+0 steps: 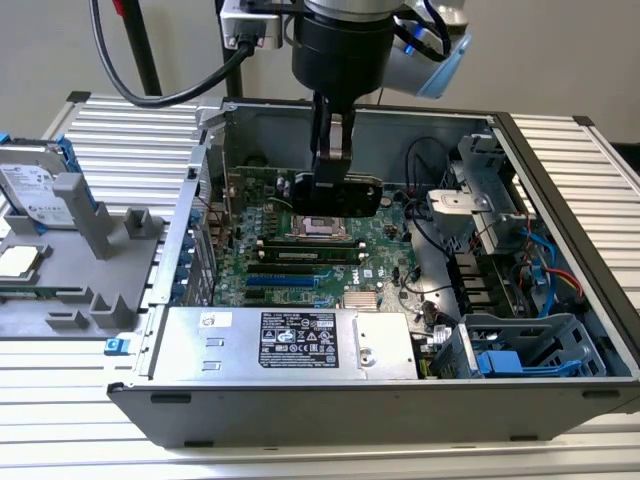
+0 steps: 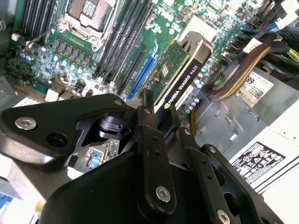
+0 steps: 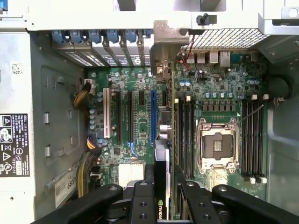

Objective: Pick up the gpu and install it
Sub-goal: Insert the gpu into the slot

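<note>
Pickup done: black tool (image 1: 331,168) clamped on thin green-and-black gpu (image 2: 179,71), above large green motherboard (image 1: 238,262); looks not yet seated.

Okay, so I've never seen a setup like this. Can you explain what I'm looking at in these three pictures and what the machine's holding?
It's a single robot arm working over an open computer case, which lies on a slatted metal table. The exterior view is taken by a camera off the arm. Both wrist views come from cameras that ride on the arm and look past its black jaws into the case. The jaws are shut on the gpu, a thin green card with a black cover, held on edge over the motherboard. On the exterior view's left, a grey holder carries a hard drive.
</note>
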